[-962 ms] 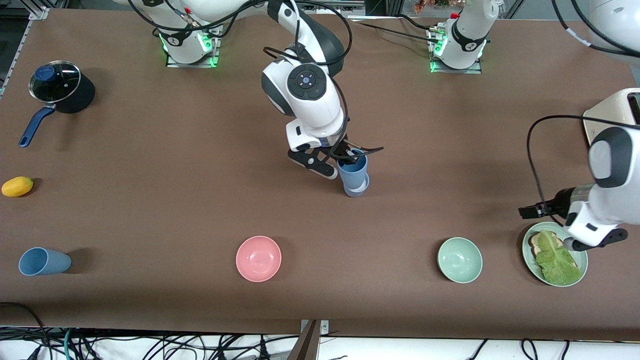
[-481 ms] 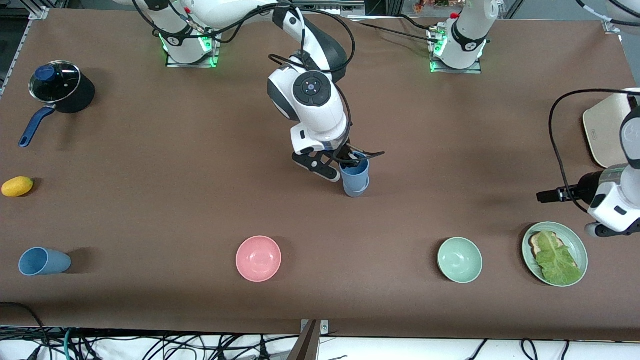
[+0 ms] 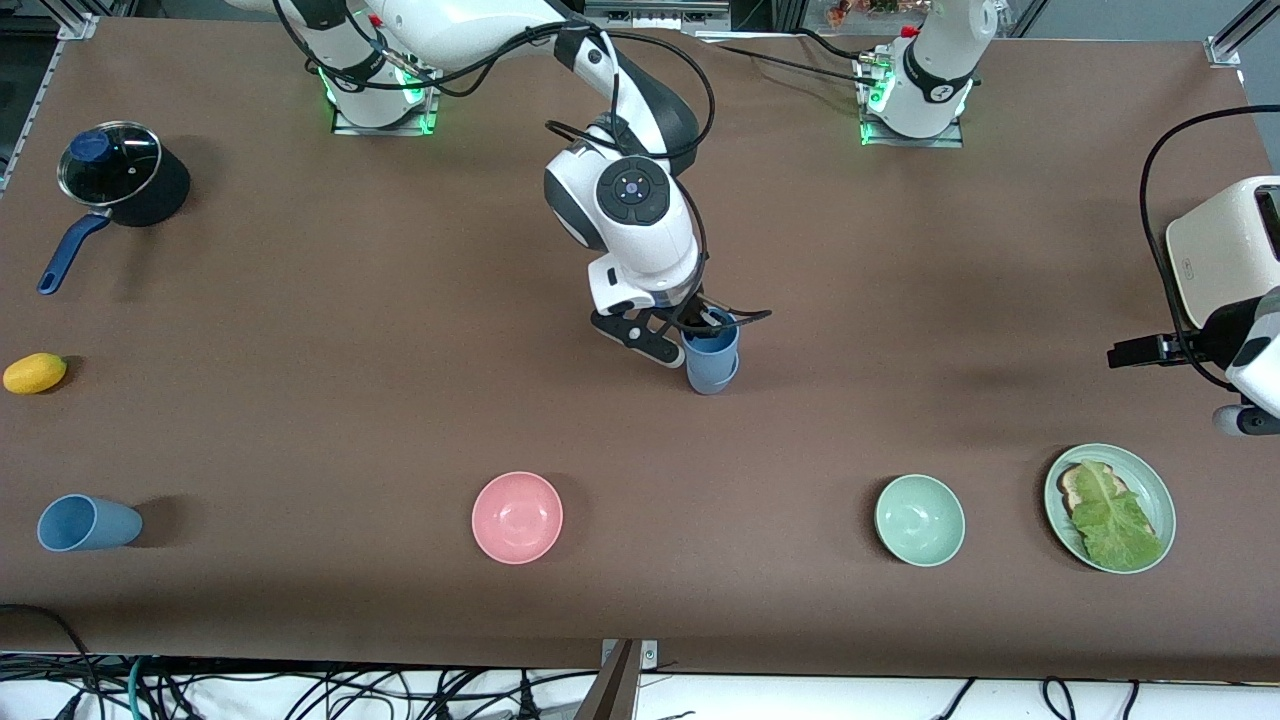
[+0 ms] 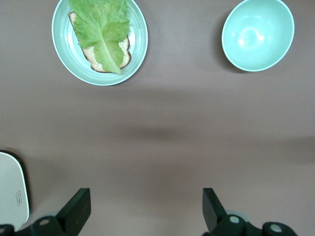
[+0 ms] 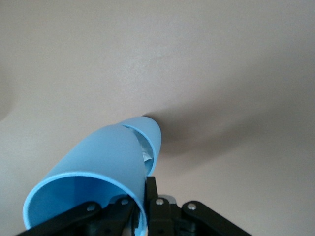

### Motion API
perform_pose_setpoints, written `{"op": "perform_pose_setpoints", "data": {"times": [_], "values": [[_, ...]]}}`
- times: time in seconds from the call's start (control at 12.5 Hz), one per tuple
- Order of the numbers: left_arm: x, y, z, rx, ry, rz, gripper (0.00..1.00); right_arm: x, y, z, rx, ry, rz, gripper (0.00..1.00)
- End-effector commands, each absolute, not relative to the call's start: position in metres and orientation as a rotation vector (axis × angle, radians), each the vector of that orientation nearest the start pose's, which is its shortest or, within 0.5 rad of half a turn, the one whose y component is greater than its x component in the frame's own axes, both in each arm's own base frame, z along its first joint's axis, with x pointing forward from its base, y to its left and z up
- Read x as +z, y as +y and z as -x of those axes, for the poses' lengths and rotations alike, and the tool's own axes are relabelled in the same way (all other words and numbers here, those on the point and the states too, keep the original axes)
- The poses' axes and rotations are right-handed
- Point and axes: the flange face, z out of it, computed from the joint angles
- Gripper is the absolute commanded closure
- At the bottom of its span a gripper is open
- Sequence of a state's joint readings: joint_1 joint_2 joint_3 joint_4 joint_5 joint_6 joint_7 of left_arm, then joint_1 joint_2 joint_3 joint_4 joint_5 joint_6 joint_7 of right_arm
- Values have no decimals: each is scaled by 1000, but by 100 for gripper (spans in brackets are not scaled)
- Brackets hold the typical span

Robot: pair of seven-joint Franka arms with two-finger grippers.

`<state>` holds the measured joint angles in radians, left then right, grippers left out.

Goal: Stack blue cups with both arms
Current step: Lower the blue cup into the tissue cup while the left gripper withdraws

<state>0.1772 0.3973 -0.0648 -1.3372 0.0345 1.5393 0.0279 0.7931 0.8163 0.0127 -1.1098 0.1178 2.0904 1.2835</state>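
I hold a small sky-blue matte plastic tumbler (image 3: 712, 345) by its rim, upright and nested into a duller grey-blue plastic tumbler (image 3: 714, 378) standing mid-table; white shows inside that lower one. A third blue plastic tumbler (image 3: 85, 523) lies on its side on the right arm's side of the table, close to the front camera.

Brown matte desk (image 3: 300, 420), even overhead light; black cables (image 3: 300, 690) tangled on white floor below desk's front edge.

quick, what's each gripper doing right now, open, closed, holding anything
Left gripper: open, holding nothing, over bare table near the toaster.
Right gripper: closed on the sky blue cup, which sits in the grey-blue cup.
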Motion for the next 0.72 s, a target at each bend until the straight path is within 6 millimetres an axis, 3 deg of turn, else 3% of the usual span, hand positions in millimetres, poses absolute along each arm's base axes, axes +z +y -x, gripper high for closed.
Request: {"op": "perform_pose_setpoints", "data": {"times": [0.0, 0.24, 0.48, 0.56, 0.64], "values": [[507, 70, -642, 309, -57, 3106, 0, 346, 573, -538, 10, 773, 2826, 100], [520, 62, -640, 287, -50, 3114, 0, 345, 575, -536, 10, 770, 2829, 100], [532, 40, -637, 250, -8, 3132, 0, 340, 575, -535, -3, 761, 2844, 100], [552, 37, -629, 169, -1, 3163, 0, 340, 575, -535, -4, 760, 2846, 100], [559, 32, -624, 108, -2, 3188, 0, 340, 575, -535, -8, 755, 2849, 100]]}}
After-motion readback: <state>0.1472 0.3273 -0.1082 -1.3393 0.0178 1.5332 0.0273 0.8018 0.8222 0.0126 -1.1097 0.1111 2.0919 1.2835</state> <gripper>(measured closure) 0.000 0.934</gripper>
